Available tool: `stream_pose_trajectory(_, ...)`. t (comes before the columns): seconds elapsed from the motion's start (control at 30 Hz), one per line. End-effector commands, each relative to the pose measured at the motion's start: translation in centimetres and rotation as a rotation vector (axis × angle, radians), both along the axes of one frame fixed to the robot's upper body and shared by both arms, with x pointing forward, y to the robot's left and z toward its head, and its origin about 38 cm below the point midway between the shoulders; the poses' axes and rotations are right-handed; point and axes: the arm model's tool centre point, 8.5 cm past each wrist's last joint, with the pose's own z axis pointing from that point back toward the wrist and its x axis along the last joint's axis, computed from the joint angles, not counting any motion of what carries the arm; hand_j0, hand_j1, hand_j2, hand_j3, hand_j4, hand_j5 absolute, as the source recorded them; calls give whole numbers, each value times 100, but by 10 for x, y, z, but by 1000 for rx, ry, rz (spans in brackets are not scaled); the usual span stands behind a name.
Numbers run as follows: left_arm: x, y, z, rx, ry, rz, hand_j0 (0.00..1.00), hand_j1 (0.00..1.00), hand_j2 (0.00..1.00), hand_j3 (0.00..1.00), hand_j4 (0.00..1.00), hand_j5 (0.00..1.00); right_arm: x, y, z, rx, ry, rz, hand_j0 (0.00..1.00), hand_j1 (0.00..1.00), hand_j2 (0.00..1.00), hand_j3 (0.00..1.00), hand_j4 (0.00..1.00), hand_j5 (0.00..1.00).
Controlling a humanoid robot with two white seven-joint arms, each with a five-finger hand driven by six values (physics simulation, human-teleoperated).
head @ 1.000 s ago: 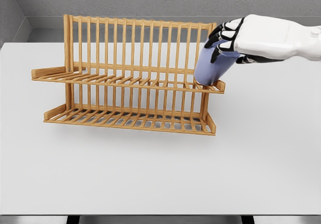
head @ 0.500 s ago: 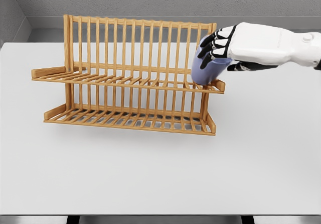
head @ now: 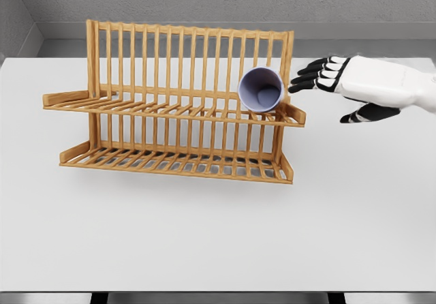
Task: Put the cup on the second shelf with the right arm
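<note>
wooden two-tier dish rack (head: 170, 106) unmoved on the white table (head: 204, 236) | lavender cup (head: 261, 90) now released, lying on its side at the upper shelf's right end, mouth facing the camera, tipped over since earlier | right hand (head: 347, 86) pulled back right of the rack, fingers (head: 310, 76) spread, holding nothing

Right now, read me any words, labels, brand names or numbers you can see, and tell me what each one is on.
There is no readable text.
The cup, lying on its side on the upper shelf of the wooden rack, is plain lavender with no print.
The rack has bare wood only.
The right hand, open beside the cup, and the table carry no markings.
</note>
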Motion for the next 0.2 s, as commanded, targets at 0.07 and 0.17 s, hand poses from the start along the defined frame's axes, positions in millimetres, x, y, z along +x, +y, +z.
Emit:
stream_pose_trajectory(0.07,0,0,0,0,1,0,100,100,100,100,100,100,3,-61,-46,258,36,-270,100,100,100,100,100,100)
stream_pose_trajectory(0.17,0,0,0,-1,-3,2,100,100,100,100,100,100,-9,-89,-48,283,23,-350,100,100,100,100,100,100)
